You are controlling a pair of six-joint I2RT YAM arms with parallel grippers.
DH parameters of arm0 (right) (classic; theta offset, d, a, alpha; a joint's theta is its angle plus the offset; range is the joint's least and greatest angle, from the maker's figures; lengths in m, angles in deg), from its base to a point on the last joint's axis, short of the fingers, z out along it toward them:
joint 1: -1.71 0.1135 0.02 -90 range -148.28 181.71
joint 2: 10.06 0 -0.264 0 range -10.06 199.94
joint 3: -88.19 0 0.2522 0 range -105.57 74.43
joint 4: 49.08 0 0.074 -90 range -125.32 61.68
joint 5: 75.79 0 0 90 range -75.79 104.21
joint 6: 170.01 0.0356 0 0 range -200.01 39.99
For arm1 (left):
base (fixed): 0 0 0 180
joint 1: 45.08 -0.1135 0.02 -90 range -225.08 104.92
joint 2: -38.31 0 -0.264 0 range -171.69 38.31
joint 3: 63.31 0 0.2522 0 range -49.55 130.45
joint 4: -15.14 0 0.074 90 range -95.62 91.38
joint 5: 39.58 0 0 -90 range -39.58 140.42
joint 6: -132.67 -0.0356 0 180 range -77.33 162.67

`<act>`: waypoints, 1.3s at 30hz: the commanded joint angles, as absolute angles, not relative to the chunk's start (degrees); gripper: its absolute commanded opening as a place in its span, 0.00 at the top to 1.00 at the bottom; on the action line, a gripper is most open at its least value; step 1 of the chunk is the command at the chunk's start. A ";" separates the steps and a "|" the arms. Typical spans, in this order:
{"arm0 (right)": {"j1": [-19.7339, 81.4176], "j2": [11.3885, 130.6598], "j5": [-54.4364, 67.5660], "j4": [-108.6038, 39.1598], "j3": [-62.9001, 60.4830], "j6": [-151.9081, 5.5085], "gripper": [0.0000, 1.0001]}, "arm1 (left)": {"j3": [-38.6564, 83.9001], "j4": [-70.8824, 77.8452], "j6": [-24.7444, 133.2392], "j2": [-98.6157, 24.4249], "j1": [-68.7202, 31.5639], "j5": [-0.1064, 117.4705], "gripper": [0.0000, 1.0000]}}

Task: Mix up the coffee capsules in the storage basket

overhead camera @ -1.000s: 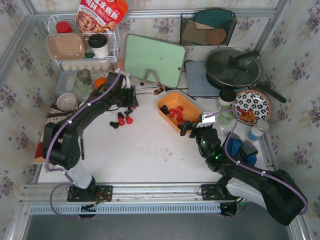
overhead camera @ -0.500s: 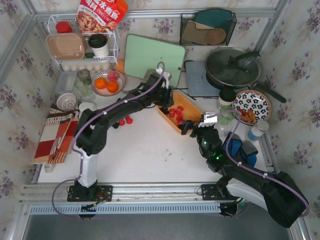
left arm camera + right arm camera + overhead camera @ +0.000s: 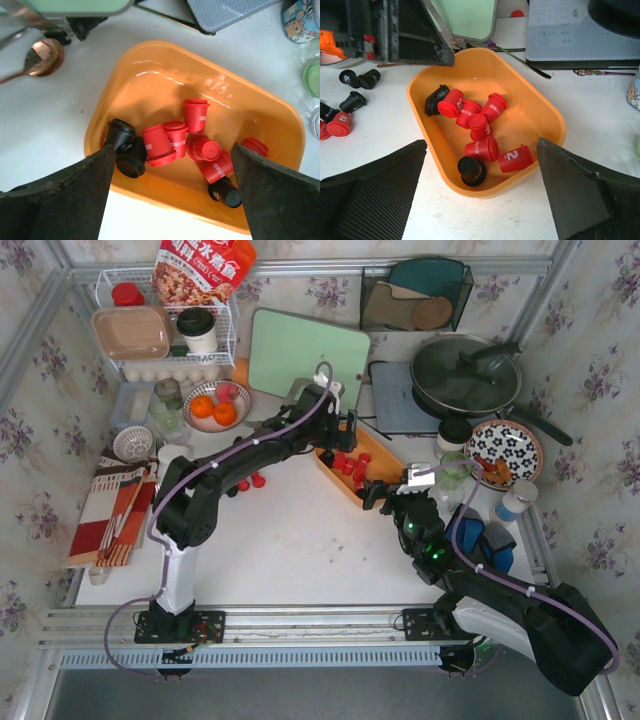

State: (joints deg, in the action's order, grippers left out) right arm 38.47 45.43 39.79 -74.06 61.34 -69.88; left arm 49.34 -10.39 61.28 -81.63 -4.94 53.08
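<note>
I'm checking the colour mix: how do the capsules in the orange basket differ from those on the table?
The basket capsules are mostly red with few black; the table capsules show more black than red. The basket capsules lie bunched, touching, inside the orange basket; the table capsules are scattered loosely. Both are the same small cup-shaped pods.

light: bright, even, overhead | shadows: soft — faint | glare: white streaks inside storage basket (image 3: pixel 170 75) | focus: wrist-view foreground soft
</note>
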 commanded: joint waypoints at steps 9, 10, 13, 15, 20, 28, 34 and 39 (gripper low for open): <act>38.55 46.85 39.65 -74.95 60.88 -69.38 0.00 | 36.64 -6.33 57.31 -65.32 -4.91 44.64 0.01; 38.55 47.13 39.50 -74.81 60.64 -69.49 0.00 | 35.09 -6.72 57.26 -63.43 -4.91 43.40 0.01; 38.54 48.11 40.24 -74.57 60.29 -69.88 0.00 | 28.49 -7.19 57.32 -56.24 -4.91 39.01 0.01; 38.54 48.65 42.63 -74.14 60.24 -69.44 0.00 | 24.56 -7.46 57.03 -51.78 -4.91 36.45 0.01; 38.54 51.43 40.75 -76.63 60.47 -71.18 0.00 | 19.76 -13.10 56.06 -39.81 -4.91 30.73 0.01; 38.59 57.85 34.92 -75.90 57.48 -72.13 0.00 | 17.70 -28.69 56.78 -24.85 -4.92 24.34 0.01; 38.59 58.21 32.87 -71.25 53.98 -73.63 0.00 | 13.49 -38.10 58.27 -13.76 -5.05 17.77 0.01; 38.61 60.34 31.28 -60.69 46.17 -71.57 0.00 | 6.60 -40.47 62.96 -2.31 -5.17 8.17 0.00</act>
